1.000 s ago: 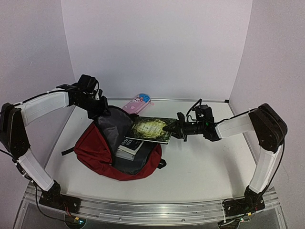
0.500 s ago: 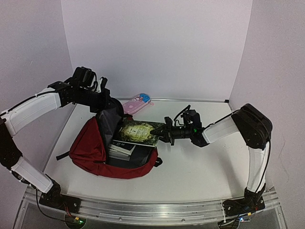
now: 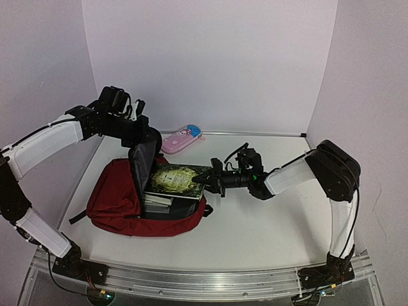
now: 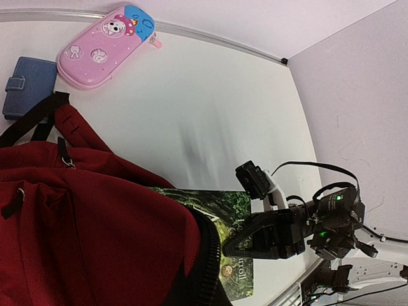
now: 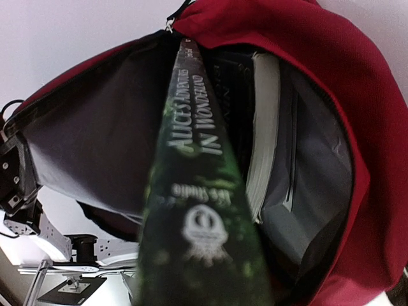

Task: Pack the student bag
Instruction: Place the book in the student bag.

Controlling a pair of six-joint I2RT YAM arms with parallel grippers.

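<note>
Student bag (image 3: 118, 203) lies on its side at the left of the bench (image 3: 268, 223), mouth facing right. My left gripper (image 3: 145, 136) has its jaws pinching the top flap, holding it up. My right gripper (image 3: 203, 180) clamps a green Alice book (image 3: 173, 180), half inside beside a white-paged book (image 5: 264, 127) already packed. The pink pencil case (image 3: 183, 139) and blue wallet (image 4: 25, 78) lie outside, not yet packed.

A pink pencil case (image 4: 106, 46) with cartoon figures and a blue end is lying on the white table (image 3: 268, 223), near the back wall (image 3: 210, 64). A small blue wallet (image 4: 27, 87) with a snap tab is sitting flat just beside its pink end.
</note>
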